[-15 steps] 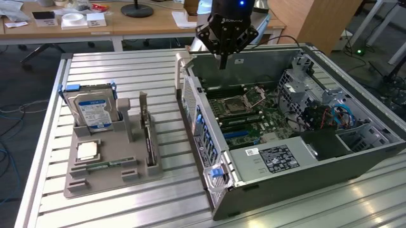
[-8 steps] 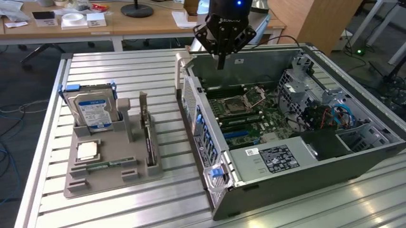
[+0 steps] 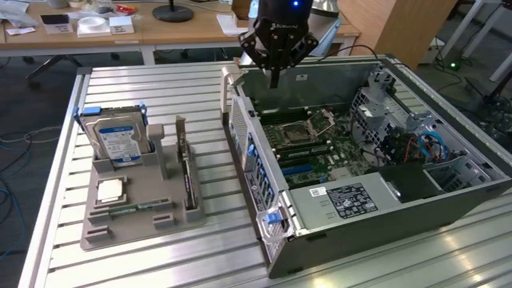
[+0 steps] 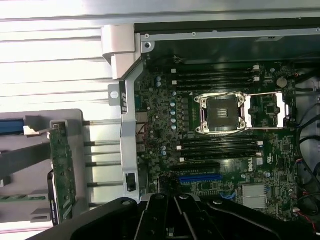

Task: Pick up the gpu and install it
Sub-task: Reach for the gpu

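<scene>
Gpu (image 3: 186,177): a thin, flat, dark expansion card with a silver metal end bracket, standing on its long edge in a slot of the grey moulded holder tray (image 3: 136,231). The tray rests on the slatted aluminium table (image 3: 160,90), at the exterior view's left of the open dark computer case (image 3: 384,231). In the wrist view the card's green board face (image 4: 62,170) shows just outside the case wall. Nothing is touching it.

Black gripper (image 3: 274,75): hanging above the far side of the case, over the green motherboard (image 3: 320,144), well apart from the card. Its fingers are drawn fully together and carry nothing. In the wrist view the gripper (image 4: 172,215) looks down on the board, with the blue expansion slot (image 4: 200,177) close beneath.

Other items noted on the tray: a silver hard drive with a blue-white label (image 3: 119,141), upright and to the card's left in the exterior view.

Assessment: the pick-up step is in hand and no grasp has begun; installation is untouched. Judged from this position, a grasp calls for the fingers to be spread, the arm to be carried across the case wall to the tray, and the fingers to be lined up with the card's upper edge, clear of the bracket and the drive.
</scene>
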